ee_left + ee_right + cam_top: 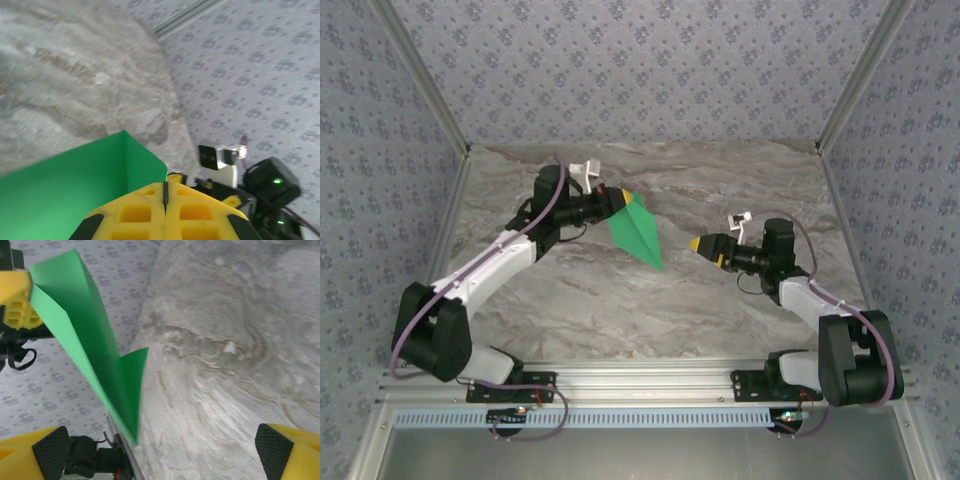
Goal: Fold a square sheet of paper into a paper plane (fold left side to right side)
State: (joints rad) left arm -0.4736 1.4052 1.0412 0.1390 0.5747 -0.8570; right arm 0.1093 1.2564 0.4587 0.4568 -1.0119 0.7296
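Worktop [620, 310]: paper plane [638, 230] held above centre, nose toward 5 o'clock. Left claw [618, 200] — clamped on its 11 o'clock end. Right claw [704, 245] — jaws apart, at its 3 o'clock. Folding appears complete; next: release toward the right claw.

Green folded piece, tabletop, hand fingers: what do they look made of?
The paper plane: thin matte green paper, crisp creases. The table: grey veined stone look, probably laminate; unsure. The left hand fingers: yellow moulded plastic with gridded pockets. The right hand pads: black, knurled, rubber-like.
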